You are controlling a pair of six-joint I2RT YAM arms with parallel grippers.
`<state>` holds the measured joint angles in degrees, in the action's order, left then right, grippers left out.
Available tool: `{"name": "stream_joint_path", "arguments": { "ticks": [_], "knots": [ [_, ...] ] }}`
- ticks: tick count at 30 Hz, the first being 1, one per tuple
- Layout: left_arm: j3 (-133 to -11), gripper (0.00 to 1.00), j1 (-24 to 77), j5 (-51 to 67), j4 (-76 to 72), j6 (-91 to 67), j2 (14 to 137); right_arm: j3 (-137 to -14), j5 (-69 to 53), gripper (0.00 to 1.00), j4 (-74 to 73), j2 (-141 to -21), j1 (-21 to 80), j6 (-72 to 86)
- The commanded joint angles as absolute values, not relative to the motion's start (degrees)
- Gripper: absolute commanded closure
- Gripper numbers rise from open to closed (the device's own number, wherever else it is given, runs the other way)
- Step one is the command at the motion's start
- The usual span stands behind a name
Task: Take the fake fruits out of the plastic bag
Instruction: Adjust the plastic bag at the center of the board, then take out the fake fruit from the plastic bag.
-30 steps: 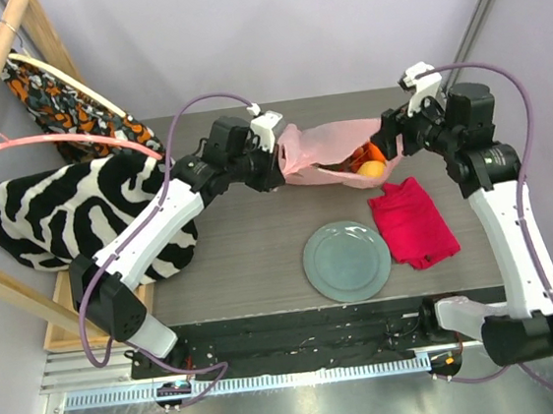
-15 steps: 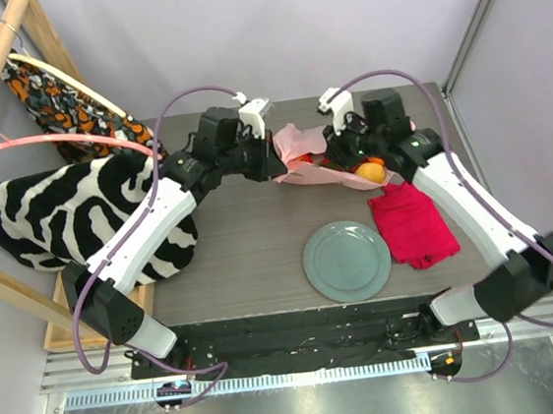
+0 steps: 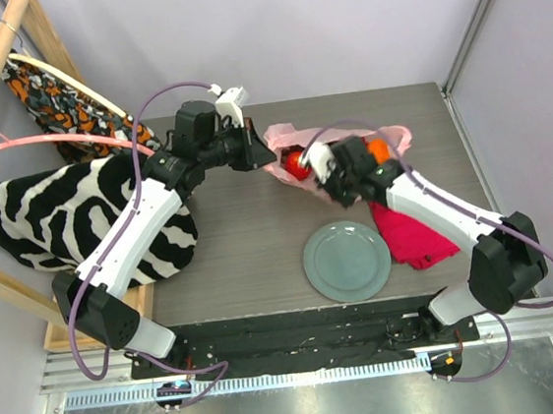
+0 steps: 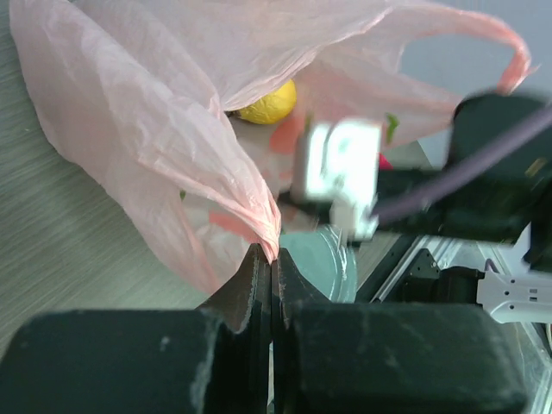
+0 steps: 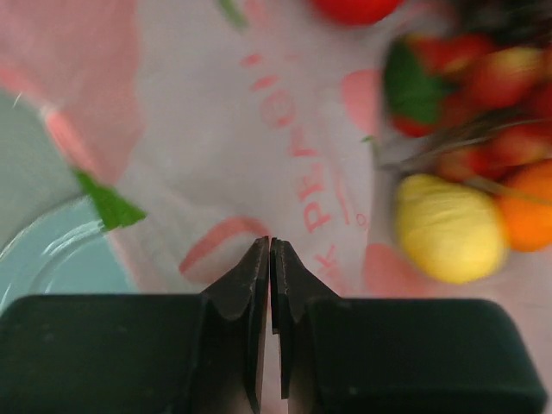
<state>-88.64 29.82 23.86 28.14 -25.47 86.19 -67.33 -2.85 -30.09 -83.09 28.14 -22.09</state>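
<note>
Fruits [image 5: 448, 228]: all inside bag [image 4: 129, 129], none out yet | bag: on counter [image 3: 230, 232], upper centre of top view | left claw [image 4: 272, 259]: closed, pinching bag rim | right claw [image 5: 270, 250]: closed against bag skin, grip uncertain | remaining: all fruits

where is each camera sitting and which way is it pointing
Top external: above and behind the bases, looking down on the table, both arms in view.
Left wrist: on the left arm, looking along the left gripper pinching the plastic bag rim.
Right wrist: on the right arm, looking past the right gripper, fingers together, at bag film and lemon.
Shared: both wrist views show lemon, bag, plate.
</note>
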Motion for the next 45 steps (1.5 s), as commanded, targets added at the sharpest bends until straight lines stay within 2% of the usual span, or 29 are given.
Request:
{"name": "stream_joint_path", "arguments": {
  "ticks": [1,7,10,11,16,17,21,29,34,36,37,38,39,41,42,44,45],
  "knots": [
    [-87.37,1.00,28.65,26.10,25.05,-26.37,82.36,-62.93,2.61,0.87,-29.98,-78.48,33.05,-20.57],
    [-85.26,1.00,28.48,28.04,23.91,-25.84,82.18,-75.31,4.30,0.87,-27.33,-89.88,23.83,-18.81],
    [-84.64,1.00,28.48,28.12,23.64,-25.66,82.09,-78.04,6.23,0.81,-25.41,-93.76,22.15,-20.03],
    [-84.46,1.00,28.48,28.30,23.47,-25.58,81.92,-78.31,6.68,0.75,-24.88,-94.65,21.80,-20.39],
    [-83.85,1.00,28.48,29.26,22.94,-25.14,81.91,-80.85,8.08,0.58,-21.80,-100.54,20.13,-20.04],
    [-84.02,1.00,28.48,29.62,22.85,-25.05,82.00,-81.47,8.69,0.50,-21.36,-101.76,19.69,-18.39],
    [-84.29,1.00,28.48,30.23,22.94,-24.52,82.79,-87.69,10.54,0.37,-19.87,-108.61,17.93,-14.60],
    [-84.02,1.00,28.48,30.06,23.38,-23.38,83.67,-96.06,17.14,0.31,-18.46,-119.08,16.26,-12.48],
    [-84.02,1.00,28.48,29.53,23.55,-22.50,84.29,-99.75,15.13,0.30,-16.79,-125.58,15.65,-12.39],
    [-83.76,1.00,28.48,29.36,23.56,-22.33,84.64,-102.12,13.36,0.37,-16.70,-127.43,15.38,-13.27],
    [-83.76,1.00,28.39,29.27,23.55,-22.32,84.73,-102.91,12.92,0.50,-16.79,-128.14,15.38,-14.05],
    [-83.85,1.00,28.48,29.09,23.55,-22.24,84.90,-104.23,12.57,0.56,-16.96,-129.19,15.38,-14.41],
    [-83.85,1.00,28.48,28.92,23.55,-22.24,85.08,-104.85,12.05,0.68,-17.31,-129.29,15.29,-14.76],
    [-84.11,1.00,28.48,28.74,23.47,-22.32,85.43,-105.81,10.37,0.79,-18.02,-128.42,15.21,-15.64],
    [-84.20,1.00,28.39,28.65,23.47,-22.24,85.60,-105.82,9.68,0.89,-18.19,-127.36,15.12,-15.73],
    [-84.29,1.00,28.48,27.69,23.29,-22.50,85.87,-105.04,7.13,0.99,-18.54,-123.08,15.20,-15.38],
    [-84.29,1.00,28.48,26.47,23.29,-22.67,85.96,-104.68,5.99,0.99,-18.81,-121.39,15.21,-14.95]
  ]
}}
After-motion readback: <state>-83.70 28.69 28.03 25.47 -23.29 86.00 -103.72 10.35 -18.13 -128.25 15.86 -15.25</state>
